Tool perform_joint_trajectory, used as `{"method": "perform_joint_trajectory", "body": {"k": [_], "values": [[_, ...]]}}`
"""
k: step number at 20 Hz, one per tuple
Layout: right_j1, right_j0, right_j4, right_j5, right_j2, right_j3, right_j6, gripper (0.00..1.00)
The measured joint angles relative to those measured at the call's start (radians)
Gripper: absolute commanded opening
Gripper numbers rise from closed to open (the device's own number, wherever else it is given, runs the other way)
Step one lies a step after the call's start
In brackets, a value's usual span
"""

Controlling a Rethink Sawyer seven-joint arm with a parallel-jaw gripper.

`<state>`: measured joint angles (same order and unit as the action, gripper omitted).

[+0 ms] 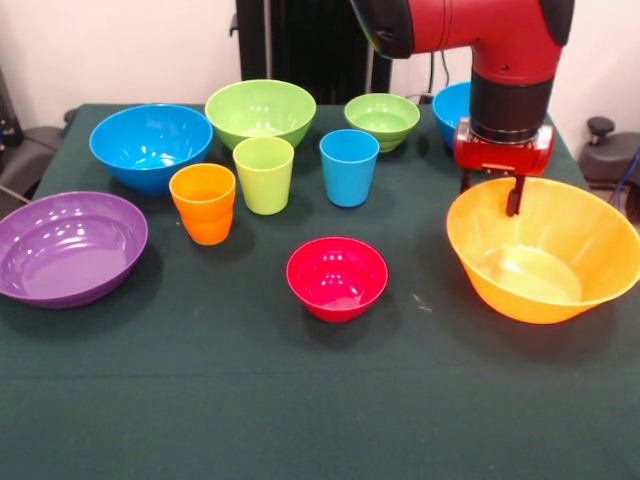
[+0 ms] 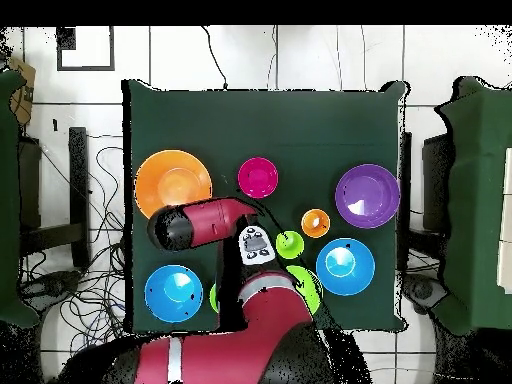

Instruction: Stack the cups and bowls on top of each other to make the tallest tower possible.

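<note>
The big yellow-orange bowl [image 1: 545, 255] rests on the table at the right; it also shows in the overhead view [image 2: 170, 180]. My gripper [image 1: 490, 195] hangs at its far rim. It is open, with one finger down inside the bowl and the other at the rim. The orange cup [image 1: 203, 203], lime green cup [image 1: 264, 174] and blue cup [image 1: 349, 167] stand upright in a row at the middle. The small red bowl [image 1: 337, 277] sits in front of them. No tower stands; every piece is separate.
The purple bowl [image 1: 68, 247] lies at the left edge. A blue bowl [image 1: 150, 145], the large green bowl [image 1: 260, 112] and the small green bowl [image 1: 381, 120] line the far side. A second blue bowl [image 1: 452, 108] is half hidden behind my arm.
</note>
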<state>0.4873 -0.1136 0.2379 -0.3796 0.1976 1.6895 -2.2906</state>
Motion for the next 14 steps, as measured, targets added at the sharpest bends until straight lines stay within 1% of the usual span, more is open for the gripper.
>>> {"method": "perform_joint_trajectory", "body": {"k": [5, 8, 12, 13, 14], "values": [[-0.005, 0.01, 0.0, 0.0, -0.011, 0.001, 0.0, 1.0], [-0.015, 0.033, -0.011, 0.001, -0.039, 0.0, -0.002, 1.0], [-0.027, 0.084, -0.073, 0.016, -0.097, 0.003, -0.029, 1.0], [-0.036, 0.129, -0.143, 0.041, -0.141, 0.01, -0.077, 1.0], [-0.039, 0.145, -0.17, 0.051, -0.156, 0.014, -0.099, 1.0]]}}
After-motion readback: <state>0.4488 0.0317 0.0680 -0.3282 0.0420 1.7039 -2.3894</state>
